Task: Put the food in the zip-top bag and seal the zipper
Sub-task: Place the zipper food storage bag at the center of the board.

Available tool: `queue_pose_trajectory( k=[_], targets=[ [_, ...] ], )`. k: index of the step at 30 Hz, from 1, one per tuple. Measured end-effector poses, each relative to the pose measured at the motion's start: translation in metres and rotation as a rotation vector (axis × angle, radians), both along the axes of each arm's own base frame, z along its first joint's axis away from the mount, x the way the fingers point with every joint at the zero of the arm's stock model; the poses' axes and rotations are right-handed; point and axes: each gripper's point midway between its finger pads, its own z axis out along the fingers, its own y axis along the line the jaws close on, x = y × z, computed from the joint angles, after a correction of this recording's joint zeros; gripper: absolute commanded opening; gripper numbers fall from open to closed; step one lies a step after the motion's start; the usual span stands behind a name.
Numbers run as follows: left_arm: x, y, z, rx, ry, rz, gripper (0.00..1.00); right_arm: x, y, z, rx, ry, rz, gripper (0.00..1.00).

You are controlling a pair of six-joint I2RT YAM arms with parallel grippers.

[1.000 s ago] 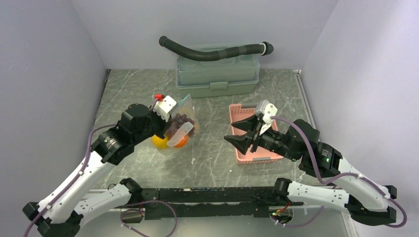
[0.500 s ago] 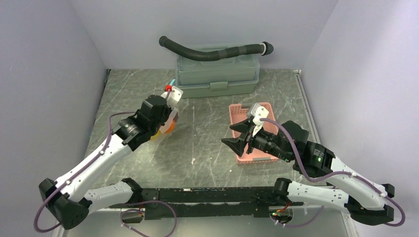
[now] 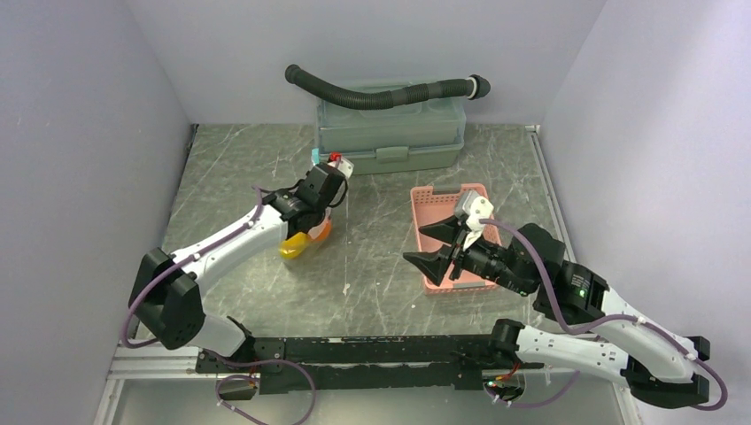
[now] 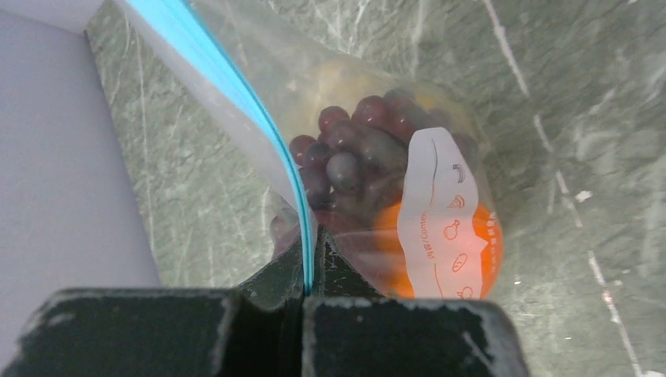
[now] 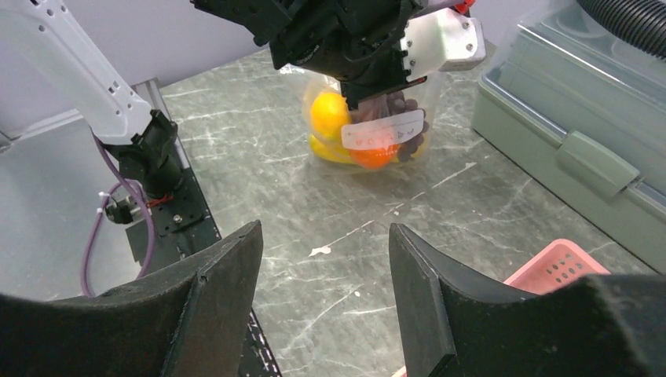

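I am seeing the thin clear plastic zip-top bag point(image 5: 369, 118) standing on the left half of the grey marbled bench point(image 3: 239, 168), in front of the grey-green lidded plastic box point(image 3: 390, 133). It is holding the dark purple toy grape bunch point(image 4: 353, 157), the small orange ball point(image 4: 487, 236) beneath it and a yellow lemon-like piece point(image 5: 328, 112) on the far side. A white printed label is facing my left wrist camera. The narrow teal-blue zipper strip point(image 4: 236, 102) is running up and away from the left tool point(image 4: 310, 259), which is pinching that strip between its closed fingers above the fruit. I cannot tell whether the strip is pressed together along its whole length.

The right tool point(image 5: 323, 236) is hanging with its fingers spread wide and holding nothing, above the near left corner of the pink slotted plastic basket point(image 3: 443, 199), well apart from the bag. A black corrugated hose point(image 3: 381, 96) is lying across the top of the box.
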Motion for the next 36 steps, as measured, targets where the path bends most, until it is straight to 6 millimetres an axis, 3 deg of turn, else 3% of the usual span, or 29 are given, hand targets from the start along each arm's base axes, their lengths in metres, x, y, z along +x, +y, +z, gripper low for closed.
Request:
queue_pose_trajectory(
  k=[3,10,18,27,31,36],
  targets=[
    [-0.003,-0.012,-0.001,-0.050,-0.003,-0.007,0.00,-0.002,-0.004,0.002,0.011,-0.005,0.000,0.64],
    [-0.022,-0.061,-0.007,-0.181,0.023,-0.083,0.00,-0.004,-0.011,0.006,0.027,-0.014,-0.010,0.66],
    [-0.055,-0.110,-0.032,-0.251,0.103,-0.159,0.01,-0.002,-0.013,0.004,0.021,-0.011,-0.021,0.70],
    [-0.090,-0.137,-0.047,-0.313,0.169,-0.221,0.34,0.003,-0.020,0.002,0.020,-0.007,-0.069,0.72],
    [-0.111,-0.148,-0.047,-0.341,0.183,-0.257,0.38,0.007,-0.028,0.001,0.023,-0.005,-0.110,0.75],
    [-0.136,-0.164,-0.032,-0.392,0.179,-0.318,0.45,0.010,-0.035,0.001,0.032,-0.003,-0.150,0.76]
  ],
)
